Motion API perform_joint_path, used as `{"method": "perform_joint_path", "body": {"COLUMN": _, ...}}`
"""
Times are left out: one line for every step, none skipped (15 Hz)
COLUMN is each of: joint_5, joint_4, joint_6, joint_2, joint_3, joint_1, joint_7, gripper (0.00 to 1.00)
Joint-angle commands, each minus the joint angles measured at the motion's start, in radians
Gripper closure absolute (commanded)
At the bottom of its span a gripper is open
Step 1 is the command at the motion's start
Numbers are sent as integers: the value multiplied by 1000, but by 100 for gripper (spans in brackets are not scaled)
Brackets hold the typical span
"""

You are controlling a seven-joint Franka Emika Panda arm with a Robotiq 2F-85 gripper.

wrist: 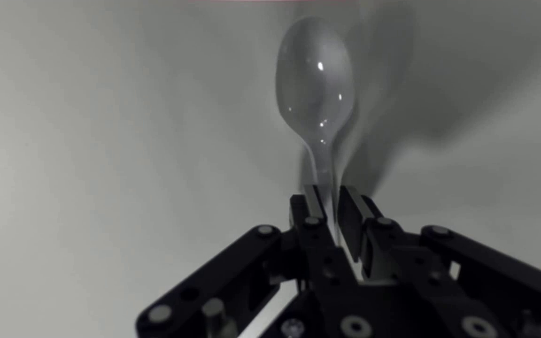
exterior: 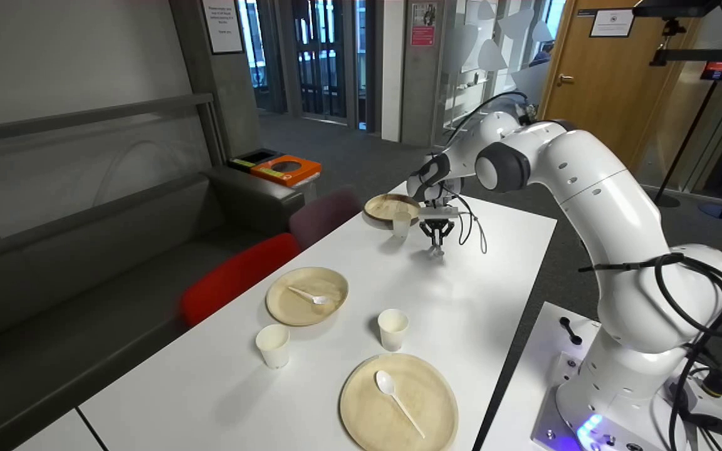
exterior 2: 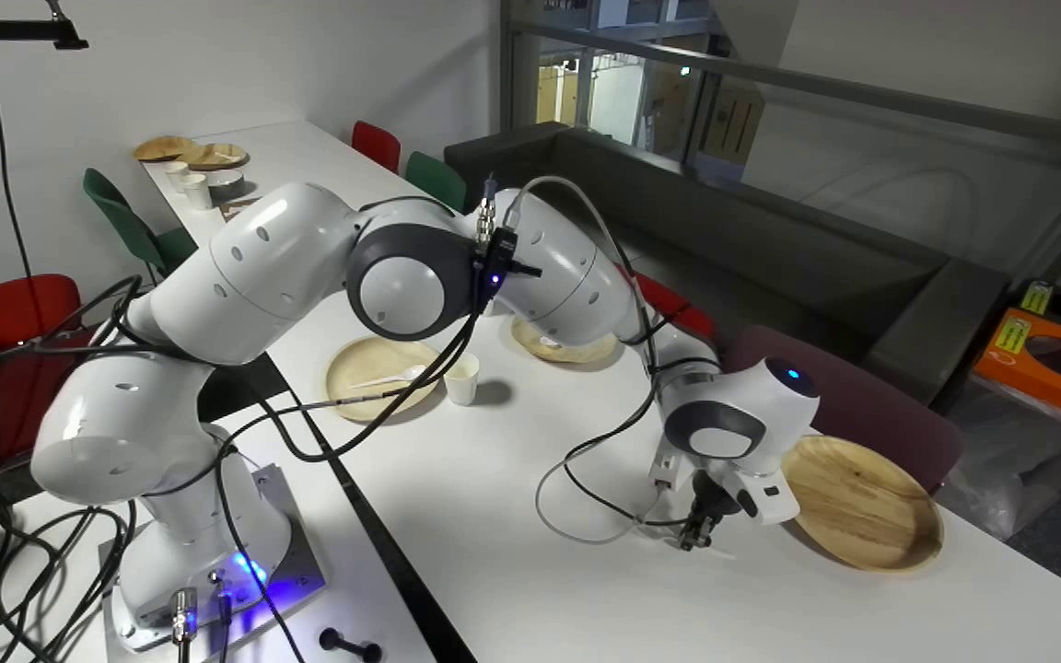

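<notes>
A pale plastic spoon (wrist: 315, 75) lies bowl-outward ahead of the fingers in the wrist view, its handle running back between the pads. My gripper (wrist: 328, 190) is narrowly open around that handle; a thin gap shows on the handle's right side. Whether the spoon rests on the table or hangs just over it, I cannot tell. In an exterior view, the gripper (exterior: 437, 241) points down close to the white table, with the spoon's bowl (exterior: 436, 252) at its fingertips. The gripper (exterior 2: 696, 536) is also low over the table in an exterior view, where its own wrist partly hides it.
A whitish cup (exterior: 401, 225) and a wooden plate (exterior: 376, 205) stand close beside the wrist. Nearer lie plates (exterior: 276, 307) with spoons, and two cups (exterior: 273, 346). Loose cables (exterior 2: 577, 534) loop from the wrist to the tabletop. Chairs (exterior: 239, 269) line the table's edge.
</notes>
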Motion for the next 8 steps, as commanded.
{"method": "perform_joint_path", "body": {"joint_5": -1, "joint_4": 7, "joint_6": -20, "joint_2": -3, "joint_3": -3, "joint_1": 2, "joint_7": 21, "gripper": 85}}
{"method": "perform_joint_path", "body": {"joint_5": -1, "joint_4": 7, "joint_6": -20, "joint_2": -3, "joint_3": -3, "joint_1": 2, "joint_7": 20, "gripper": 88}}
{"method": "perform_joint_path", "body": {"joint_5": -1, "joint_4": 7, "joint_6": -20, "joint_2": -3, "joint_3": -3, "joint_1": 2, "joint_7": 20, "gripper": 91}}
{"method": "perform_joint_path", "body": {"joint_5": -1, "joint_4": 7, "joint_6": -20, "joint_2": -3, "joint_3": -3, "joint_1": 2, "joint_7": 20, "gripper": 91}}
{"method": "perform_joint_path", "body": {"joint_5": -1, "joint_4": 7, "joint_6": -19, "joint_2": -3, "joint_3": -3, "joint_1": 1, "joint_7": 20, "gripper": 97}}
{"method": "perform_joint_path", "body": {"joint_5": -2, "joint_4": 7, "joint_6": -20, "joint_2": -4, "joint_3": -3, "joint_1": 2, "joint_7": 20, "gripper": 94}}
{"method": "perform_joint_path", "body": {"joint_5": -1, "joint_4": 8, "joint_6": -19, "joint_2": -3, "joint_3": -3, "joint_1": 1, "joint_7": 19, "gripper": 94}}
{"method": "perform_joint_path", "body": {"joint_5": -1, "joint_4": 7, "joint_6": -19, "joint_2": -3, "joint_3": -3, "joint_1": 1, "joint_7": 19, "gripper": 96}}
